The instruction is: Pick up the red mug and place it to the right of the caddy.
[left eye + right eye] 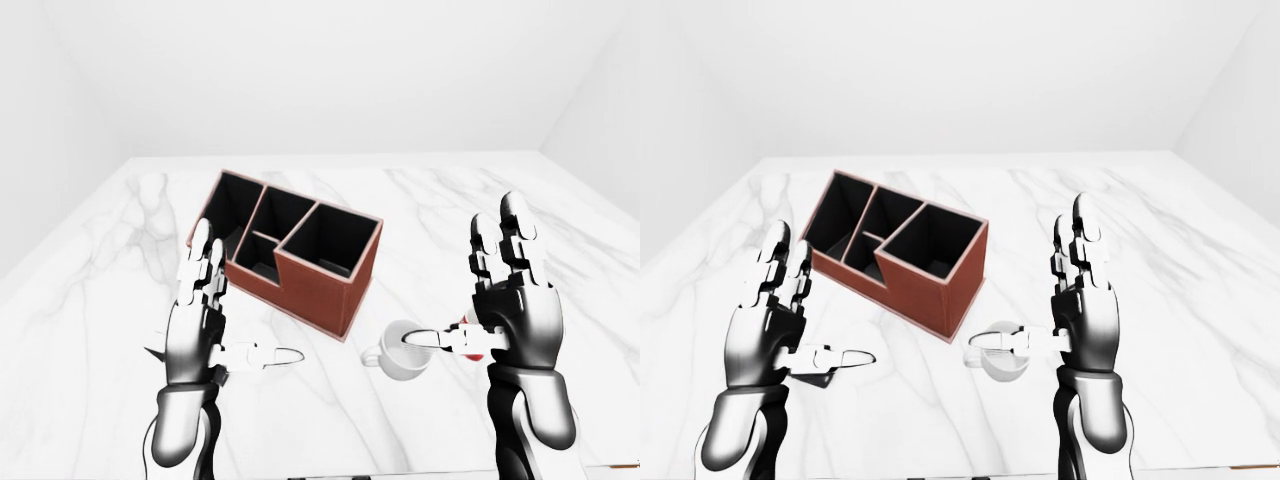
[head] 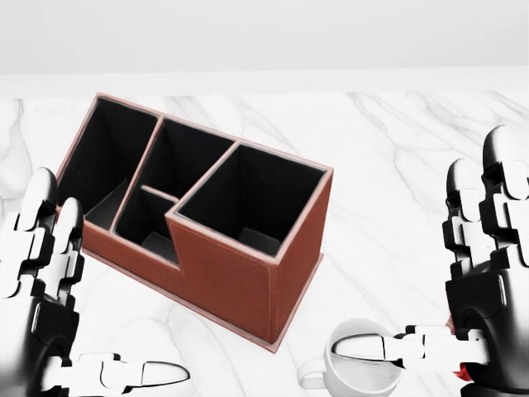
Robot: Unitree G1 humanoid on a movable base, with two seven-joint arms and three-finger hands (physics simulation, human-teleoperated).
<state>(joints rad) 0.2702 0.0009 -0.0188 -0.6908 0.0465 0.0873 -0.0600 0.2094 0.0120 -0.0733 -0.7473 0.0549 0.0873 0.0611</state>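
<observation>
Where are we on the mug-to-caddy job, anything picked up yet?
Nothing done yet. Both hands are raised and open: left hand holds nothing, right hand holds nothing. A sliver of red, likely the red mug, shows behind the right hand, mostly hidden. A white mug sits on the marble table right of the caddy. Grasp and placement remain.

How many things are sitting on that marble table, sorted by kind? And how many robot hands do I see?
Caddy: 1
White mug: 1
Red thing, mostly hidden behind the right hand: 1
Robot hands, left hand and right hand: 2
Total: 3 things on the table, plus 2 hands
</observation>
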